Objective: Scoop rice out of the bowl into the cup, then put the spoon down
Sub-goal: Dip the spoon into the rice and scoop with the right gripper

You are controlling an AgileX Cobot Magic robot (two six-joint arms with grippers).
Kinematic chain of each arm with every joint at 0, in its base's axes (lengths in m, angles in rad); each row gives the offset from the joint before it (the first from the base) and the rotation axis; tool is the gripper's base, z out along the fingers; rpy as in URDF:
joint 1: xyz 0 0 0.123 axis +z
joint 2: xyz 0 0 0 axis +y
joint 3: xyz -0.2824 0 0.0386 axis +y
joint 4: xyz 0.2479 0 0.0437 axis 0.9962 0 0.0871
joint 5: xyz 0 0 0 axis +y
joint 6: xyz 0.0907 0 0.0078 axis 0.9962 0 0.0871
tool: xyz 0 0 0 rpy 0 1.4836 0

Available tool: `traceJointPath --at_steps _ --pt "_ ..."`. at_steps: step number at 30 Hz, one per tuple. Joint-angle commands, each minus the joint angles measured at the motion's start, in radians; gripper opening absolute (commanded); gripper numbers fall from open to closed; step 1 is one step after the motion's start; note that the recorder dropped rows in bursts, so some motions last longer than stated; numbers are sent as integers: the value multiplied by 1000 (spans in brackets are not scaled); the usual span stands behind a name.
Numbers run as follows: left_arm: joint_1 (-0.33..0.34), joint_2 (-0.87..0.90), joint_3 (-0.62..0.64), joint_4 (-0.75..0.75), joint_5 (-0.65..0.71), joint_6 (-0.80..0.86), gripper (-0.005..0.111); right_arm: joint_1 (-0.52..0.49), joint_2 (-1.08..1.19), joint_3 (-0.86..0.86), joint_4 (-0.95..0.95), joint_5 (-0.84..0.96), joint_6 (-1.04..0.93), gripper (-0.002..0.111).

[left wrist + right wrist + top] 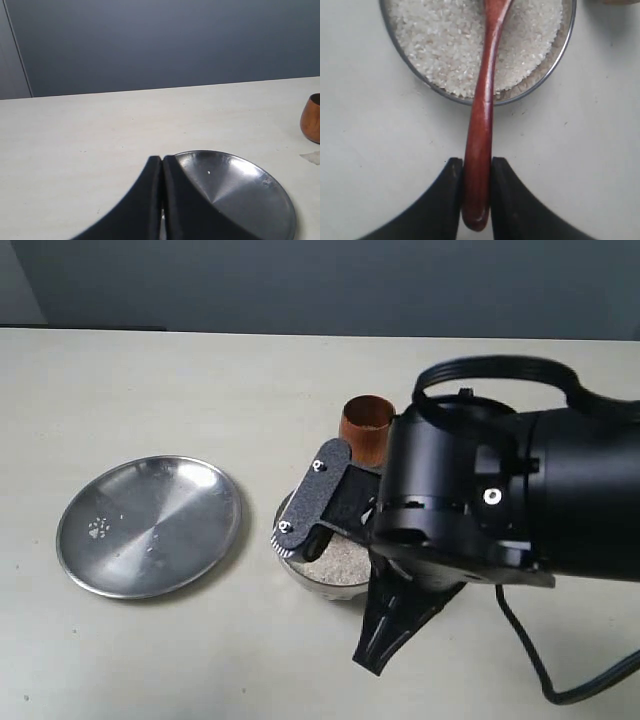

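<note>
The steel bowl (540,82) holds a mass of white rice (440,45). My right gripper (477,162) is shut on the end of the dark reddish-brown wooden spoon (482,100). Its handle reaches over the bowl's rim, and its head lies over the rice, cut off by the frame edge. In the exterior view the right arm covers part of the bowl (300,570) and hides the spoon. The wooden cup (367,428) stands upright just behind the bowl. My left gripper (162,159) is shut on nothing, held level short of the flat plate, far from the cup (311,117).
A flat steel plate (150,525) lies left of the bowl with a small pale paw-print mark on it; the left wrist view shows the plate (240,195) beyond the left gripper. The right arm's black cable (540,670) trails at the front right.
</note>
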Motion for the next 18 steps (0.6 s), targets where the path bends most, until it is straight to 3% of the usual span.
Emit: traceJointPath --at_steps 1,18 --pt "-7 -4 4 1 -7 1 0 1 -10 1 8 -12 6 -1" --pt "-7 -4 4 1 -9 1 0 1 18 9 -93 125 -7 -1"
